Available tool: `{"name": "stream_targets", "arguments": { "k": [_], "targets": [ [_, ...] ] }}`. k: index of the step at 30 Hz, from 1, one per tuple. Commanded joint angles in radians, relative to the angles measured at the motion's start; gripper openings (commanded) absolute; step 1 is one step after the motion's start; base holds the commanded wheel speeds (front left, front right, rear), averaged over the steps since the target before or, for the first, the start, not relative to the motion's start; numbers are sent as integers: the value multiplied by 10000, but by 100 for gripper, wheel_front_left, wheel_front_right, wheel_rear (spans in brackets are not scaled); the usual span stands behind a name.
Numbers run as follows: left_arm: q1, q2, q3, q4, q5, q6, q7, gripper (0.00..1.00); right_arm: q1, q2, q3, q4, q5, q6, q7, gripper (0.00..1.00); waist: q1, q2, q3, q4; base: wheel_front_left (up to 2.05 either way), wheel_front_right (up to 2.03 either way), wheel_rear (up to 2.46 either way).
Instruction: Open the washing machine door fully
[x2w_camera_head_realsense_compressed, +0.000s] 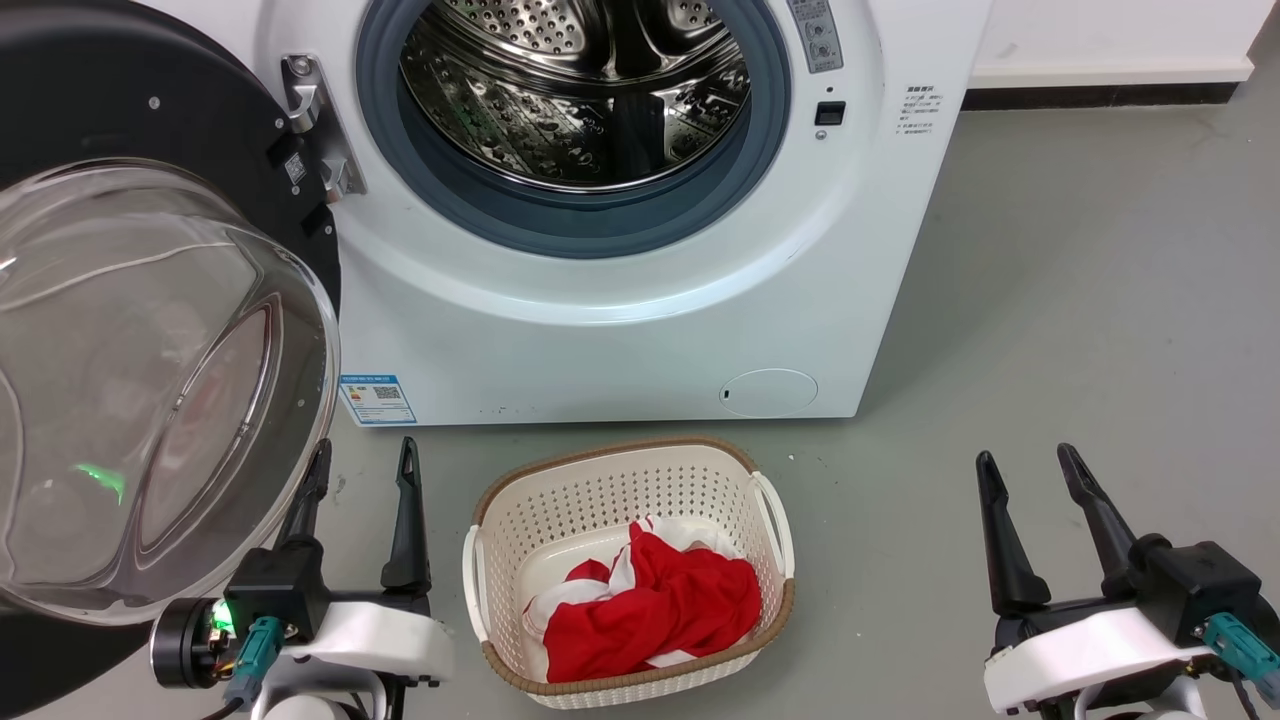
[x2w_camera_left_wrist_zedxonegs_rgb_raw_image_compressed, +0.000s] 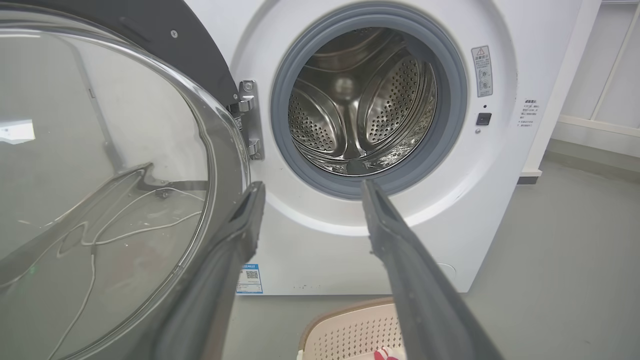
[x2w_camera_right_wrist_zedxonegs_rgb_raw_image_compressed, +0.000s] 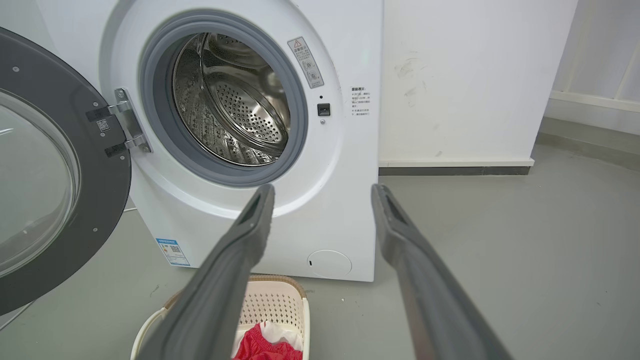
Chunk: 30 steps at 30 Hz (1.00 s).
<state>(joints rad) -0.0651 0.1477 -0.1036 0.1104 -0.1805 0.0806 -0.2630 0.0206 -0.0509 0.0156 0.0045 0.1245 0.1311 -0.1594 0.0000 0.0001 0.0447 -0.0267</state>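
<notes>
Item: washing machine door (x2w_camera_head_realsense_compressed: 150, 380), hanging well open off its hinge (x2w_camera_head_realsense_compressed: 318, 130) at robot's L, prob. handling heavy, stiff, glass slick & fragile, so you're best aiming for the black rim; left end effector (x2w_camera_head_realsense_compressed: 363, 450) beside it & right end effector (x2w_camera_head_realsense_compressed: 1027, 458) both gaping, empty.

Laundry corner — white washer (x2w_camera_head_realsense_compressed: 600, 350), clothes basket (x2w_camera_head_realsense_compressed: 600, 500), grey floor (x2w_camera_head_realsense_compressed: 1080, 300)
</notes>
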Motion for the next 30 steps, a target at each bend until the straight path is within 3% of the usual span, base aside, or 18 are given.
{"name": "stream_targets", "arguments": {
  "k": [1, 30],
  "targets": [
    [26, -36, 1, -31, 97, 36, -25, 100, -129, 15, 6, -30, -27, -7, -76, 100, 0, -1, 10, 14, 0, 0, 0],
    [197, -614, 635, -327, 584, -523, -25, 100, -182, 15, 134, 150, 84, -5, -165, 100, 0, -1, -19, 49, 0, 0, 0]
  ]
}}
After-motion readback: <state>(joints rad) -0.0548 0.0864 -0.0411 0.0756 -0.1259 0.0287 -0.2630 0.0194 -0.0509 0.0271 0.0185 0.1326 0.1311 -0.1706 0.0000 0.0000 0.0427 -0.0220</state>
